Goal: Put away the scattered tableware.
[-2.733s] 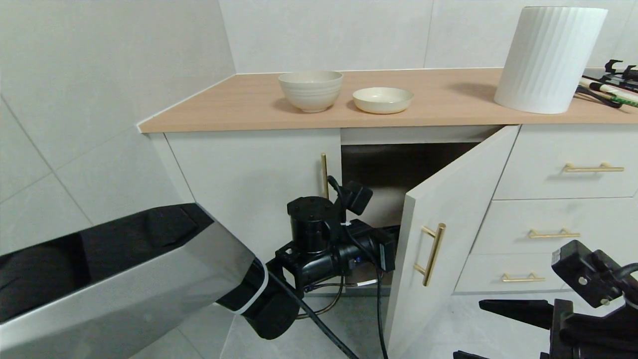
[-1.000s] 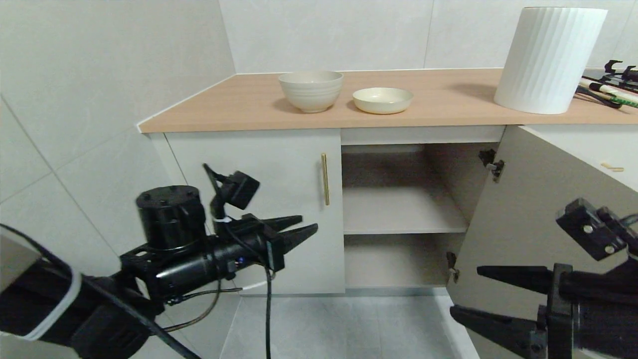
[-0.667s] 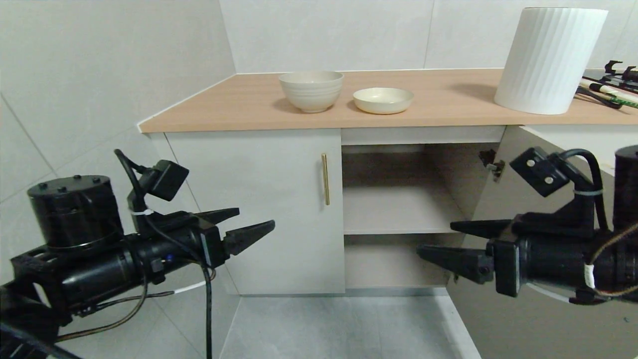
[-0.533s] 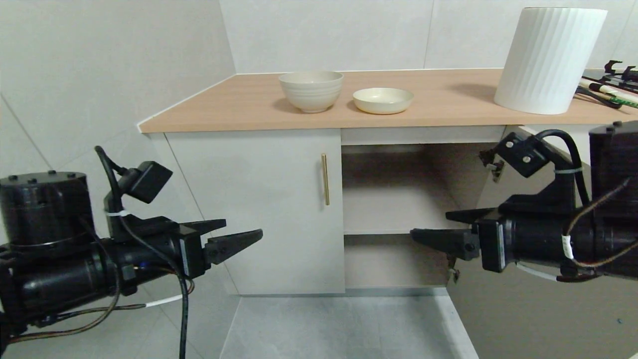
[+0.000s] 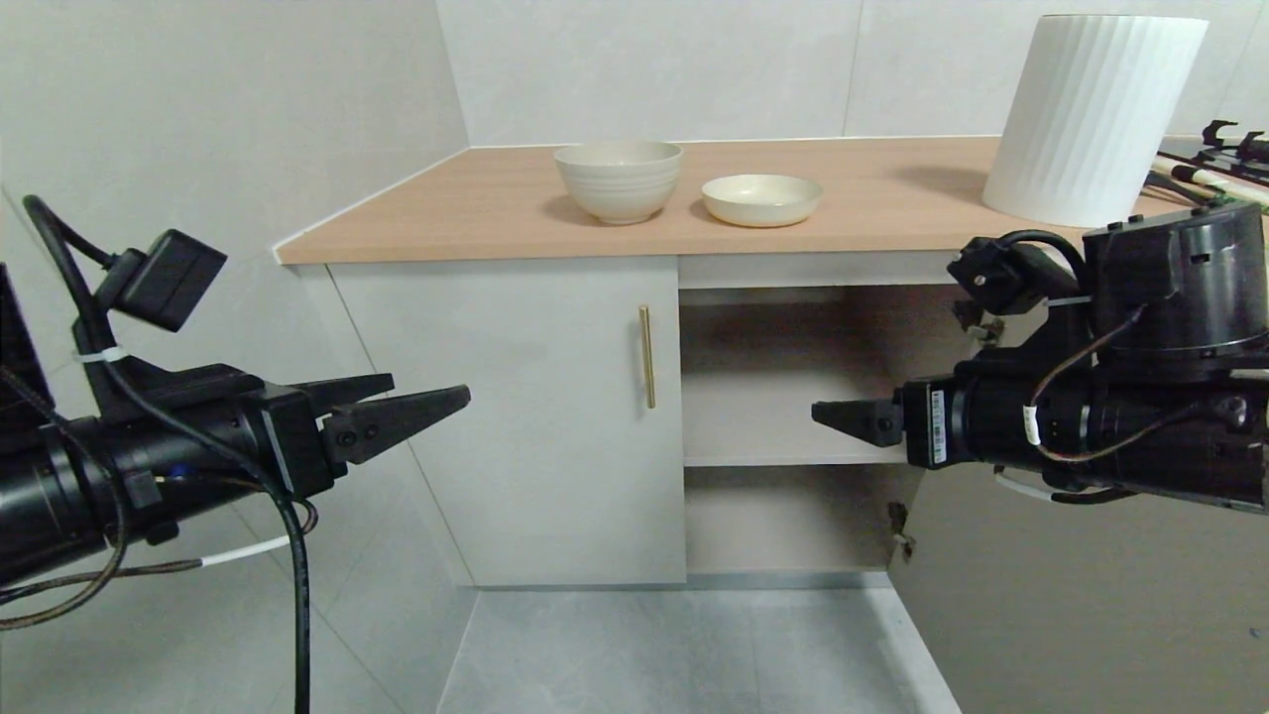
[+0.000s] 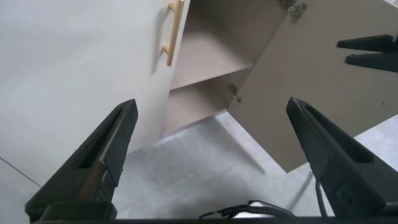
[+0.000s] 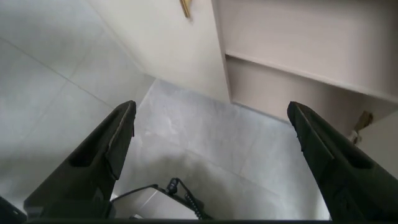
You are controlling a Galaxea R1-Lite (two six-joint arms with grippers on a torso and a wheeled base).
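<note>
And there was the tableware, up in the top middle of the head view: a ribbed cream bowl [image 5: 618,179] and, just right of it, a shallow cream dish [image 5: 761,198], close together but not touching, both upright on the wooden countertop [image 5: 476,213]. Over at the upper right corner stood a tall white ribbed container [image 5: 1091,114], and beside it, at the frame's right edge, a jumble of dark tools [image 5: 1214,174].

Below the counter, centre frame, the cupboard stood open: a pale shelf [image 5: 783,426] across the middle, bare space under it. The left-hand door [image 5: 516,416] was shut, its brass handle [image 5: 645,357] running vertically along its right edge. The right-hand door [image 5: 1041,595] was swung wide, its inner face filling the lower right, a hinge [image 5: 899,526] showing at its edge.

The left gripper [image 5: 428,389] hung at the left, level with the shut door and pointing right, fingers spread and gripping nothing; its wrist view [image 6: 211,106] looked between them at the cupboard. The right gripper [image 5: 838,416] sat at the right in front of the cupboard opening, pointing left at shelf height, and its wrist view [image 7: 210,107] showed the fingers wide apart and empty.

Pale grey tiled walls [image 5: 198,119] wrapped the corner, grey floor tiles [image 5: 674,654] ran along the bottom
</note>
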